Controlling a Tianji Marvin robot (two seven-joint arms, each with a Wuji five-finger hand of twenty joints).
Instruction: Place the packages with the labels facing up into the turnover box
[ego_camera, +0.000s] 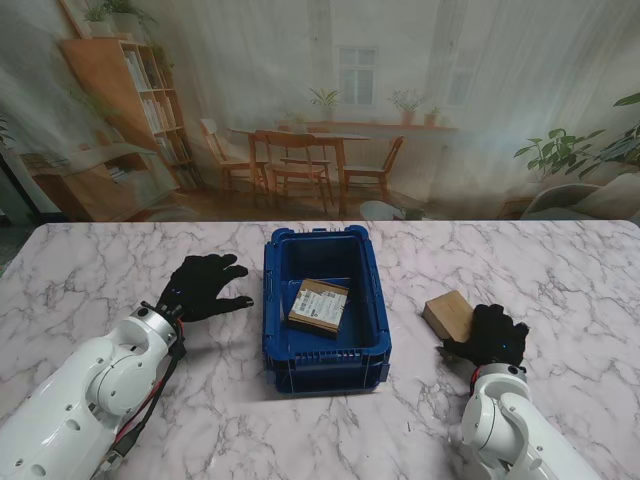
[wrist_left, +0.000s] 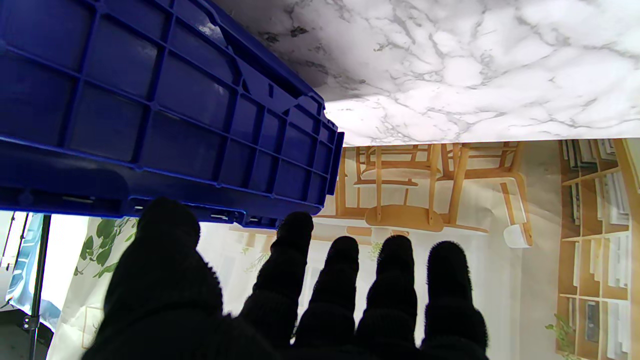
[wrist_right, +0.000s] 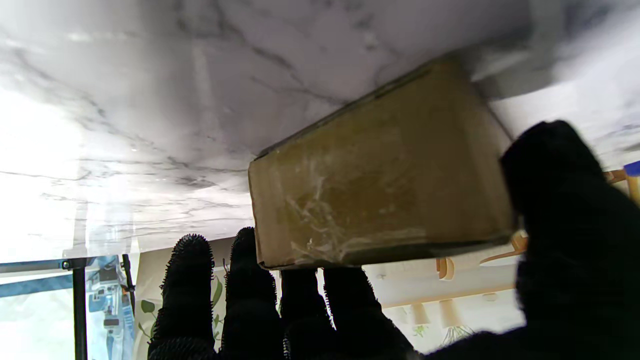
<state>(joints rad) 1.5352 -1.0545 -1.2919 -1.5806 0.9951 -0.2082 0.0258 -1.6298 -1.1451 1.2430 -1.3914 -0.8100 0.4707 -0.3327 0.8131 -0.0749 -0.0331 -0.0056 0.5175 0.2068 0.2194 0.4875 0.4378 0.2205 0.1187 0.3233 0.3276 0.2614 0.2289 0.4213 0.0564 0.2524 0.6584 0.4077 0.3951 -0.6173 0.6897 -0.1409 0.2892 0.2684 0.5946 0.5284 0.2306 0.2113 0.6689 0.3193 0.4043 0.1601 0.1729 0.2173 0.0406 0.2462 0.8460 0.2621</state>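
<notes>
The blue turnover box (ego_camera: 274, 300) stands mid-table, and its ribbed outer wall (wrist_left: 150, 100) fills much of the left wrist view. Inside it lies one brown package (ego_camera: 319, 305) with its white label up. A second brown package (ego_camera: 449, 313) lies on the marble to the right of the box, plain face up with no label showing. My right hand (ego_camera: 490, 337) is at its near right corner. In the right wrist view the fingers (wrist_right: 250, 290) lie along this package (wrist_right: 380, 175) and the thumb (wrist_right: 560, 200) is beside its end. My left hand (ego_camera: 203, 286) hovers spread beside the box's left wall, holding nothing (wrist_left: 300, 300).
The white marble table (ego_camera: 120, 270) stretches wide on both sides of the box. A printed backdrop of a room hangs along the far edge. My white forearms rise from both near corners.
</notes>
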